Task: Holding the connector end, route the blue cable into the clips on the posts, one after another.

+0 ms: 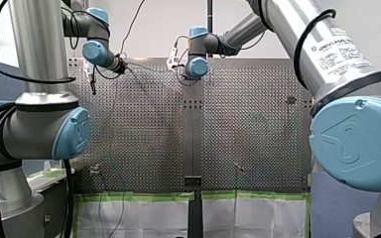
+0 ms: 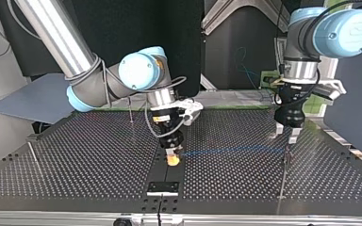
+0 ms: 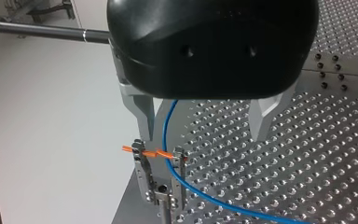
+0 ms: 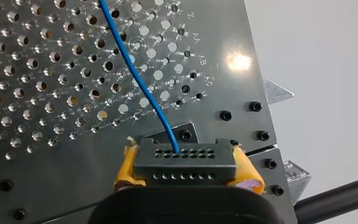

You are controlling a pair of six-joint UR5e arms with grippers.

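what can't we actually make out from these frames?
- Left wrist view: where the blue cable goes above the jaws; the left gripper housing hides it.
- Top view: whether the cable sits in the clip; too small.
- Front view: cable and clips too small to trace.
- Right wrist view: right gripper mostly cut off by the edge.

Pale wall (image 1: 158,20) behind perforated table (image 1: 258,124); blue panel (image 1: 327,210) at front view's right; green-taped white sheeting (image 1: 149,218) below.
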